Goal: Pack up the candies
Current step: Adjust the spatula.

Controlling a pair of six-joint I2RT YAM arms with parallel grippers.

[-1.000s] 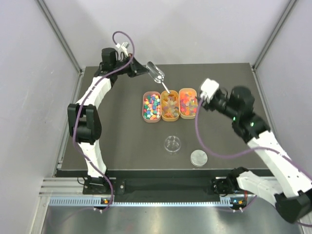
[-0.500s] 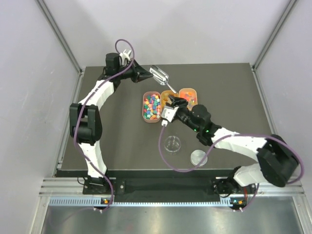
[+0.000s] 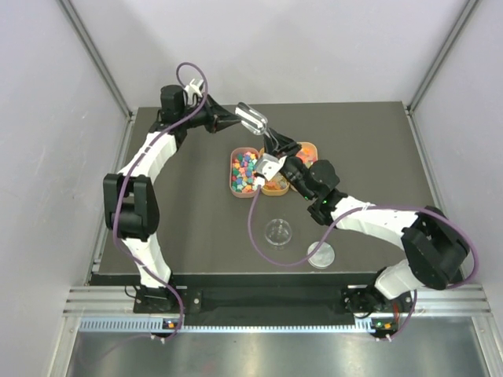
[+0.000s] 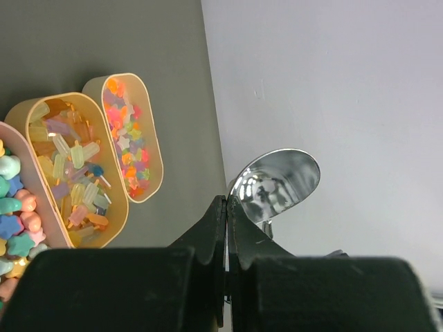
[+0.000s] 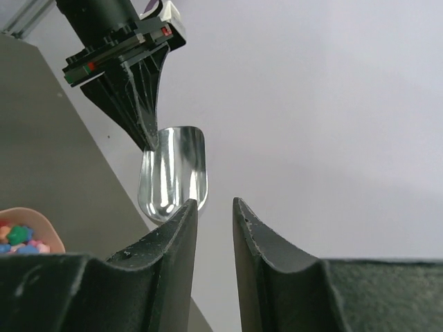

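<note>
Left gripper [image 4: 227, 207] pinches metal scoop [image 4: 277, 183] by its rim, bowl ahead of jaws, likely poised for handover to right gripper. Right gripper [image 5: 214, 207] narrowly parted, empty, scoop just beyond. Candies [image 4: 69, 166] in trays [image 4: 156, 155], left of left jaws.

dark table [image 3: 196, 212], three trays [image 3: 233, 177], jar [image 3: 277, 232], lid [image 3: 320, 254]

Multicol. candies [image 3: 245, 171], 3 orange trays [image 4: 104, 238], silver scoop [image 4: 277, 183]

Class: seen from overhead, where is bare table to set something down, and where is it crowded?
Bare: the table's far right corner, beyond the trays; the strip between left arm and trays. Crowded: above the trays, where scoop, left gripper and right gripper meet.
</note>
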